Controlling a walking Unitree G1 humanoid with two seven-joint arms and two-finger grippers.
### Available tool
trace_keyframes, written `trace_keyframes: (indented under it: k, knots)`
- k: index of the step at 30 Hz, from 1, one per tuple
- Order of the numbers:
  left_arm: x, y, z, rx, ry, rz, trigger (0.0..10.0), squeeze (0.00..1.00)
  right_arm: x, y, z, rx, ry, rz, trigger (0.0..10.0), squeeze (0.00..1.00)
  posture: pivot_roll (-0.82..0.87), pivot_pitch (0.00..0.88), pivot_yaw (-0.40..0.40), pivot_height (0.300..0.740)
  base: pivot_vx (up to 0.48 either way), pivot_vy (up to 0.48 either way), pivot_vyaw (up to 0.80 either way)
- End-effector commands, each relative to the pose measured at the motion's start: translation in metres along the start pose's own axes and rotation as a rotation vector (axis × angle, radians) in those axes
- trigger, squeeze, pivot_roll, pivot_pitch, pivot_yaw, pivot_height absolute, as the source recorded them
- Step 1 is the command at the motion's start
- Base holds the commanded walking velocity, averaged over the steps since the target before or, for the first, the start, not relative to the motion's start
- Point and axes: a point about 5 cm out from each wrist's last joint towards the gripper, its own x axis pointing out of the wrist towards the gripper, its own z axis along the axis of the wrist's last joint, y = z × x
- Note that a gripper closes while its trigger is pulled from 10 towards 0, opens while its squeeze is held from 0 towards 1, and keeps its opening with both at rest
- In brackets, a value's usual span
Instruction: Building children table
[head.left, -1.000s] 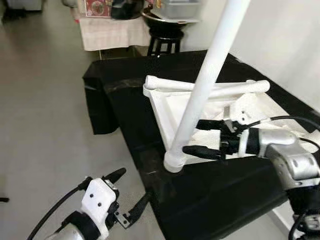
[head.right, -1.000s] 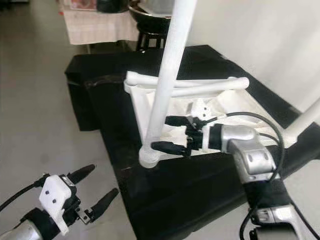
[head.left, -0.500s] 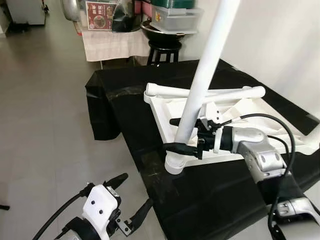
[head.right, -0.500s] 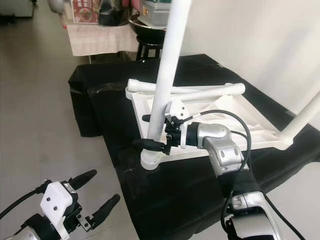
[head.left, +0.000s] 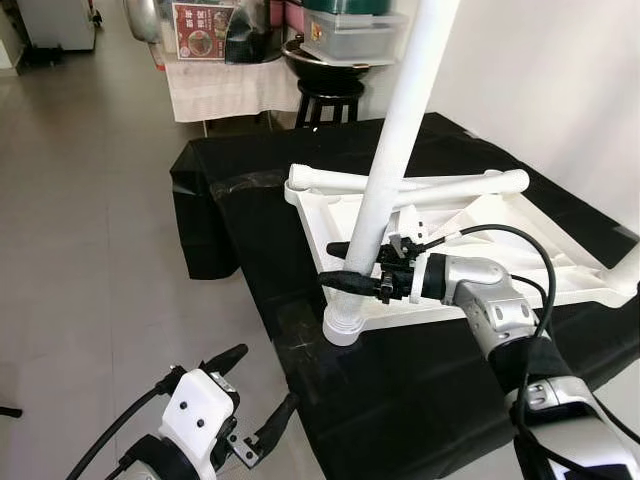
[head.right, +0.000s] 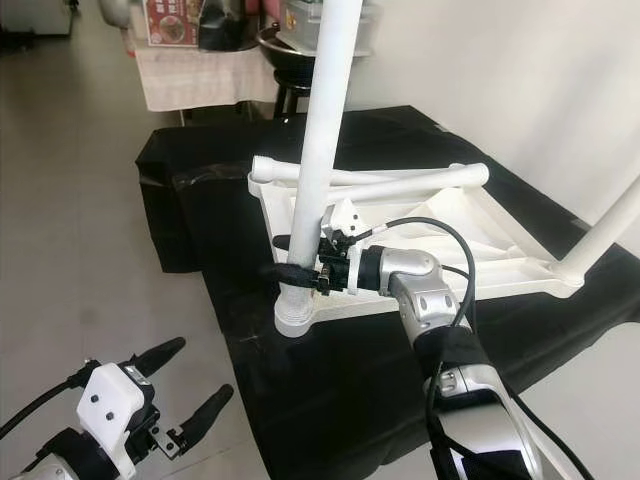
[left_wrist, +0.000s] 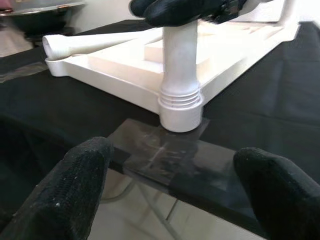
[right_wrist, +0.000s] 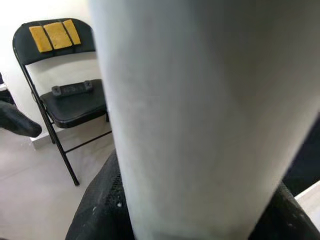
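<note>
Right fingers (head.left: 352, 285) clasp white leg (head.left: 385, 165) over black-draped table (head.left: 420, 390).

An upturned tabletop (head.left: 470, 225) lies on the table (head.left: 440, 370), with one leg (head.left: 395, 130) standing up from its near-left corner and a loose leg (head.left: 410, 184) lying across its far edge. The right hand (head.left: 352, 266) reaches in from the right and has a finger on either side of the upright leg, just above the socket (the base sits at the table's front-left edge). The left hand (head.left: 258, 398) hangs low, in front of and left of the table, above the floor (head.left: 90, 260), and a stool (head.left: 327, 92) stands behind the table.
</note>
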Motion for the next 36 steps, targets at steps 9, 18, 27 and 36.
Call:
trace_keyframes:
  k: [9, 18, 27, 36]
  knots:
    - [-0.002, 0.006, 0.0, 0.03, -0.001, 0.118, 10.0, 0.0, -0.017, 0.013, 0.001, -0.003, -0.025, -0.023, 0.0, 0.0, -0.08, 0.109, -0.058, 0.74, 0.0, 0.0, 0.0]
    - [-0.003, 0.01, -0.001, 0.007, -0.012, 0.118, 10.0, 0.0, -0.037, 0.041, -0.042, 0.256, 0.169, -0.858, 0.0, 0.0, -0.12, 0.118, -0.057, 0.74, 0.0, 0.0, 0.0]
    - [-0.001, 0.009, -0.004, -0.01, -0.012, 0.079, 10.0, 0.0, -0.021, 0.054, -0.044, 0.198, 0.208, -0.984, 0.0, 0.0, -0.11, 0.098, -0.053, 0.74, 0.0, 0.0, 0.0]
    - [0.0, 0.009, -0.007, -0.019, -0.012, 0.087, 10.0, 0.0, 0.009, 0.024, 0.013, 0.127, -0.001, -0.781, 10.0, 1.0, -0.1, 0.081, -0.054, 0.74, 0.0, 0.0, 0.0]
